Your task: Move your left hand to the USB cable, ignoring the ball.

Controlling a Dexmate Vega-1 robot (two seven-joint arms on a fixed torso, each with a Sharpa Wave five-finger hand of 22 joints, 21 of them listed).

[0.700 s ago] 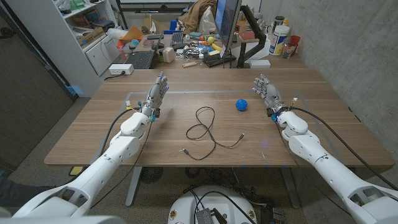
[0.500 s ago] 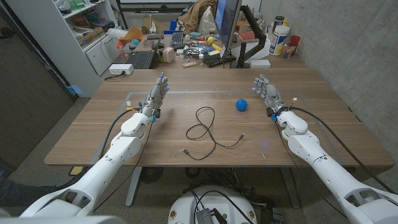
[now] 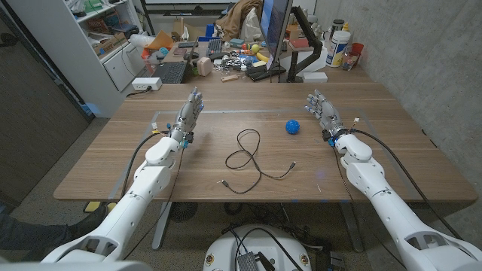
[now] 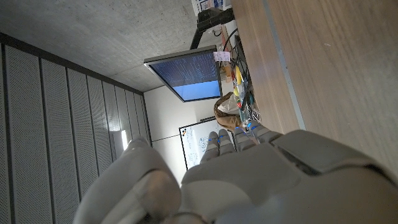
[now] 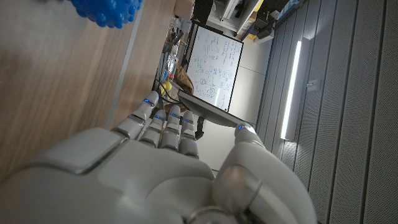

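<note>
A thin black USB cable (image 3: 248, 159) lies in loose loops on the wooden table (image 3: 392, 162), near its middle. A blue spiky ball (image 3: 293, 126) sits to the cable's right and farther back; its edge also appears in the right wrist view (image 5: 106, 11). My left hand (image 3: 187, 117) stands on its edge left of the cable, fingers straight and pointing away, holding nothing, well apart from the cable. The left wrist view looks along the palm of this hand (image 4: 249, 180). My right hand (image 3: 322, 113) stands the same way right of the ball, fingers extended and holding nothing (image 5: 155, 168).
Clutter lines the table's far edge: a keyboard (image 3: 171, 71), a monitor (image 3: 275, 26), bottles (image 3: 340, 45) and small items. White shelves (image 3: 90, 38) stand at the back left. A concrete wall runs along the right.
</note>
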